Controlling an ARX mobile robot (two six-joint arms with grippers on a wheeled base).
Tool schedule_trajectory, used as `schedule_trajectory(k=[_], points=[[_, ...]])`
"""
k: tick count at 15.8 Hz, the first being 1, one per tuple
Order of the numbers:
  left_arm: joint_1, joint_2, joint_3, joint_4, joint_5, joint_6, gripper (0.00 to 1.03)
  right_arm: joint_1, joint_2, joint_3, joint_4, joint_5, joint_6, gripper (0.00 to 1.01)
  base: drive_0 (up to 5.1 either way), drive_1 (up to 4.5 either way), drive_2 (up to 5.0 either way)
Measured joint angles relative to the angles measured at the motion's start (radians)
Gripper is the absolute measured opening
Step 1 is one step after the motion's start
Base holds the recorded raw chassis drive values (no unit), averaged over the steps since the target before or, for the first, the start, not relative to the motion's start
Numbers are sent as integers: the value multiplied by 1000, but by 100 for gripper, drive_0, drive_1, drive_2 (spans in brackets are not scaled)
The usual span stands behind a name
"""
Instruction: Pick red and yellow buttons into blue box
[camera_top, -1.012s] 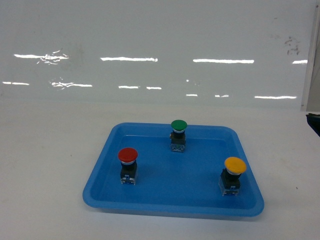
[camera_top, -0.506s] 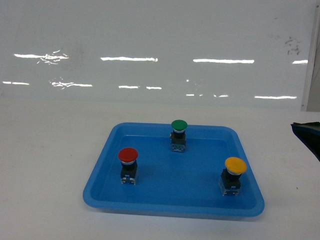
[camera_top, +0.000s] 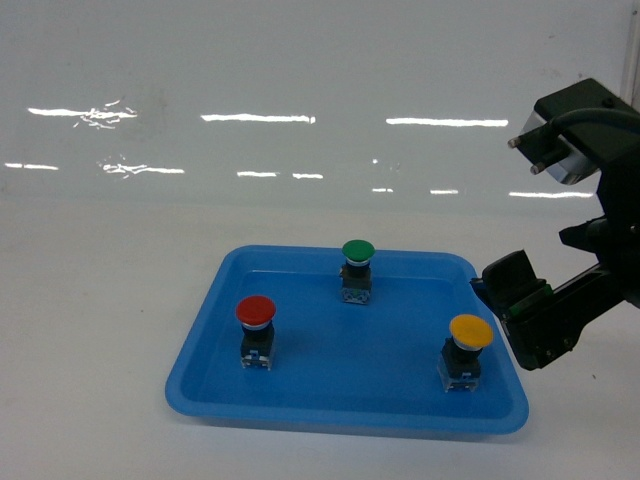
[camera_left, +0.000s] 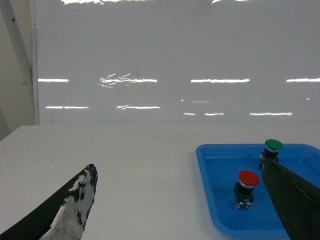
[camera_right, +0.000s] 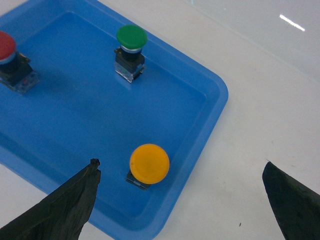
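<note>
Yellow button (camera_right: 149, 163) stands upright at the near right of the shallow blue tray (camera_top: 210, 330) on the white surface (camera_top: 90, 300), and the right wrist view shows the right pincer (camera_right: 182, 200) spread wide above it, with the red button (camera_top: 256, 311) far left.

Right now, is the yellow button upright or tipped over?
Upright. The yellow button stands on its switch body in the blue tray, cap on top; the right wrist view looks down on its round cap.
</note>
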Motion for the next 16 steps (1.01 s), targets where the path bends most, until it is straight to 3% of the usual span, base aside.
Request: schedule_trajectory(k=[6,11,16], points=[[0,0,0,0,0,0,98,-15,219,116,-35,43,-6,98,0,0,0],[0,0,0,0,0,0,98,39,297,161,-32,15,-23,98,0,0,0],[0,0,0,0,0,0,98,43,299,153,-19,4,-19,98,0,0,0]])
